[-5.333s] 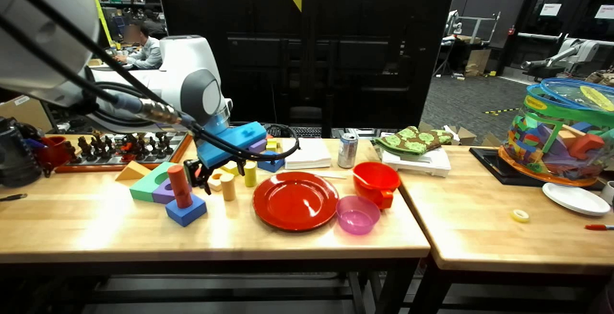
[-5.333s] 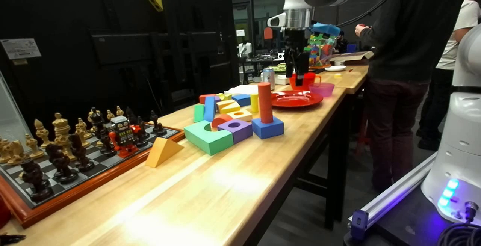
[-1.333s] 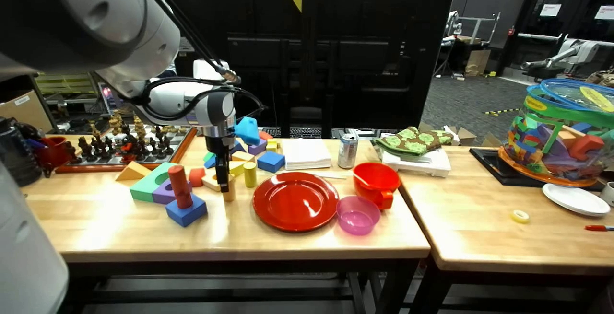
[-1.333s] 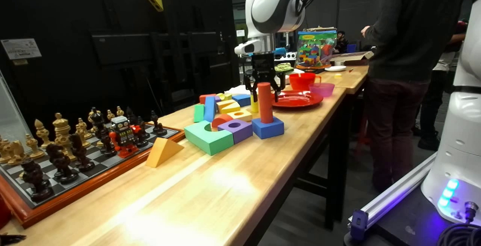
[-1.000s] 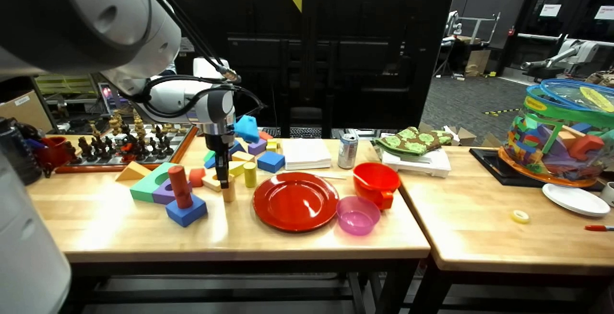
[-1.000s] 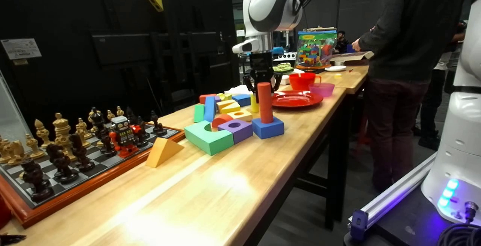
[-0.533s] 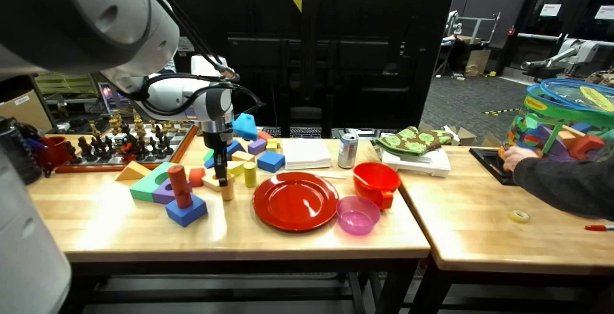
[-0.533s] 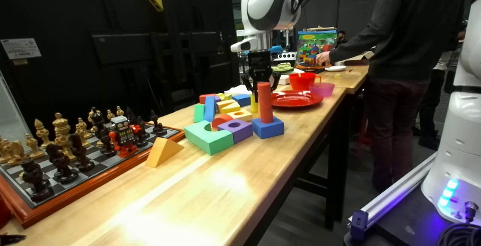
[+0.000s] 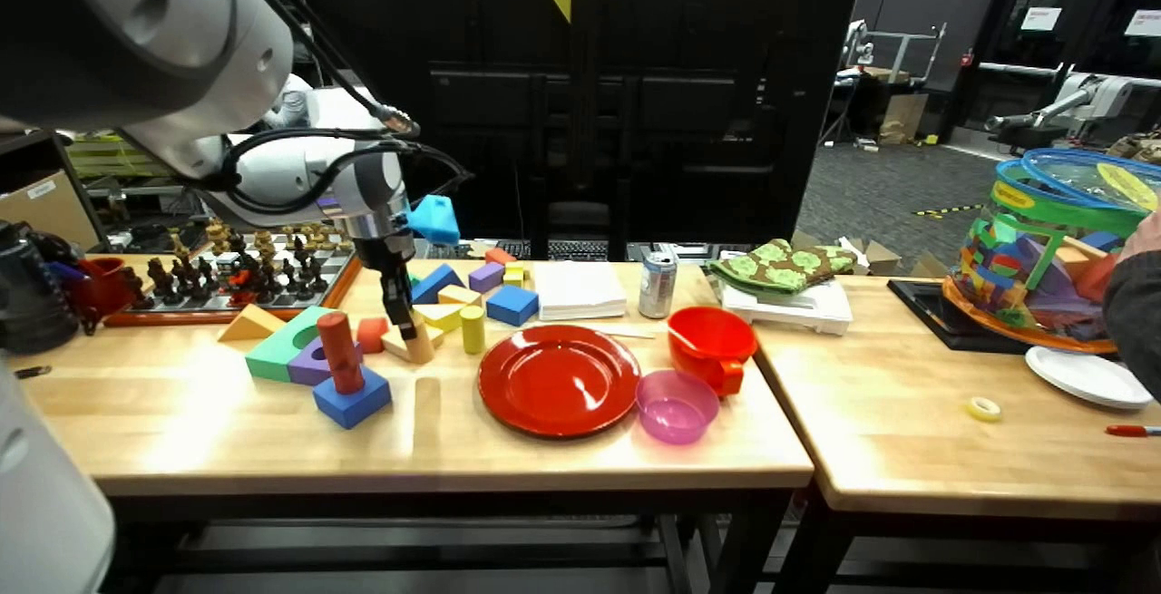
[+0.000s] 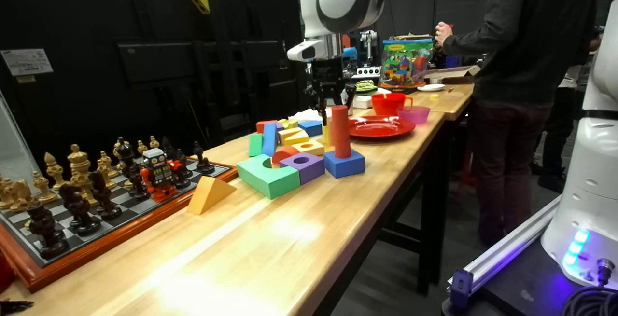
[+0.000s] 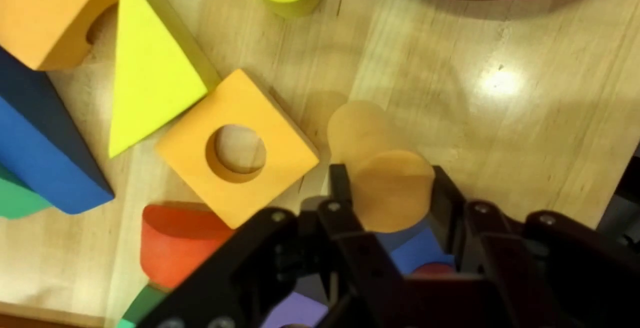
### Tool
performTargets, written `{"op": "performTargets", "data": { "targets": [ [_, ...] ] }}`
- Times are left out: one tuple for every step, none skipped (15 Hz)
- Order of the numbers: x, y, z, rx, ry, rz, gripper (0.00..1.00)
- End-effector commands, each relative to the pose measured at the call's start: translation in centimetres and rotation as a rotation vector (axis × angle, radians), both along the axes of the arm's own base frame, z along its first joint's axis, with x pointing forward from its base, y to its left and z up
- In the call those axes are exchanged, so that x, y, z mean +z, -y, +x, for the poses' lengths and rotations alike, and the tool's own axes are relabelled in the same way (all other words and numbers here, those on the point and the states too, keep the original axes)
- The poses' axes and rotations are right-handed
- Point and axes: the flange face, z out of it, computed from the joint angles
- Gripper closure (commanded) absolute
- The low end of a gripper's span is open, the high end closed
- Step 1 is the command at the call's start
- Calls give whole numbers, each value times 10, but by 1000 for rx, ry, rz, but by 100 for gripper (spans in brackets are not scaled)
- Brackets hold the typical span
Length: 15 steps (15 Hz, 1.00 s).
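My gripper [image 11: 390,180] is shut on a tan cylinder [image 11: 392,200], a black finger pressed to each side of it. In an exterior view the gripper [image 9: 410,333] leans, and the cylinder [image 9: 421,351] hangs tilted just above the table, its reflection below. Beside it lies a tan square block with a round hole [image 11: 280,160], touching a yellow triangle [image 11: 150,80]. A red half-round block [image 11: 175,248] lies nearby. Nearer the front edge stands a red cylinder [image 9: 337,354] on a blue block [image 9: 354,404]; in an exterior view this red cylinder [image 10: 340,132] partly covers the gripper's surroundings.
A yellow cylinder [image 9: 473,329] stands close by, then a red plate [image 9: 559,385], a pink bowl [image 9: 676,408] and a red cup [image 9: 712,345]. Green [image 10: 268,178] and purple [image 10: 303,167] blocks and a chessboard [image 9: 336,290] lie opposite. A person [image 10: 531,41] stands beside the table.
The gripper has closed on the tan cylinder, then risen slightly and shifted with it toward the chessboard side, tilting. The person's hand reached to the block bag and drew back.
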Motion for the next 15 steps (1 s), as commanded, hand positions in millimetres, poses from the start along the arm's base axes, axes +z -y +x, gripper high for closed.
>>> {"op": "performTargets", "data": {
  "targets": [
    [24, -17, -25, 18, 89, -50, 85],
    [28, -25, -26, 34, 96, -55, 85],
    [32, -31, -26, 56, 102, -64, 85],
    [35, -37, -26, 72, 108, -64, 85],
    [37, -43, -25, 89, 111, -61, 85],
    [38, -47, -23, 103, 112, -58, 85],
    [39, -51, -21, 106, 114, -53, 85],
    [41, -53, -17, 112, 116, -45, 85],
    [43, -54, -13, 109, 123, -41, 85],
    [45, -55, -10, 106, 124, -32, 85],
    [48, -56, -5, 102, 126, -21, 85],
    [50, -58, -1, 100, 129, -16, 85],
    [51, -60, 3, 98, 129, -10, 85],
    [51, -63, 6, 95, 131, -8, 85],
    [50, -67, 9, 88, 136, -9, 85]
  ]
}}
